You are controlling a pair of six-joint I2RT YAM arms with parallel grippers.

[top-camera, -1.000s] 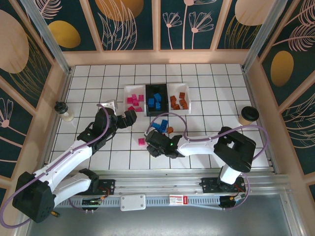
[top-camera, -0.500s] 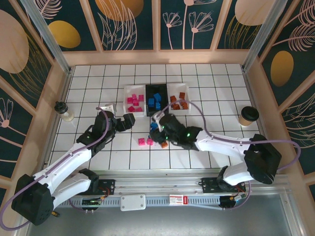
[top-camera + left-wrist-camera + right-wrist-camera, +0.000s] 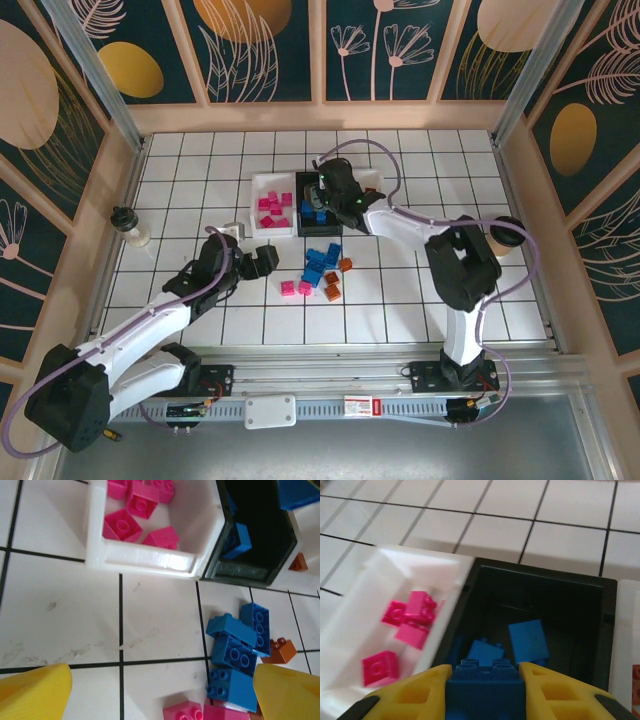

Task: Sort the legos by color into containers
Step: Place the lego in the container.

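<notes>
Blue brick [image 3: 485, 684] in right pincer [image 3: 485, 676] over black tray [image 3: 545, 580]

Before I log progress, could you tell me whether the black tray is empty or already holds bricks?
Not empty: blue bricks lie on the floor of the black tray.

White tray [image 3: 150, 562] of pink bricks [image 3: 122, 526] at 12 o'clock, black tray [image 3: 240, 572] just beside it at 1. Blue bricks [image 3: 235, 650] cluster at 4, an orange brick [image 3: 280, 651] touching them. Left claw [image 3: 161, 685] gapes wide at 6.

Bare tiles [image 3: 330, 325] lie nearside of the loose legos [image 3: 322, 266] (containers [image 3: 256, 205] stand close behind).
</notes>
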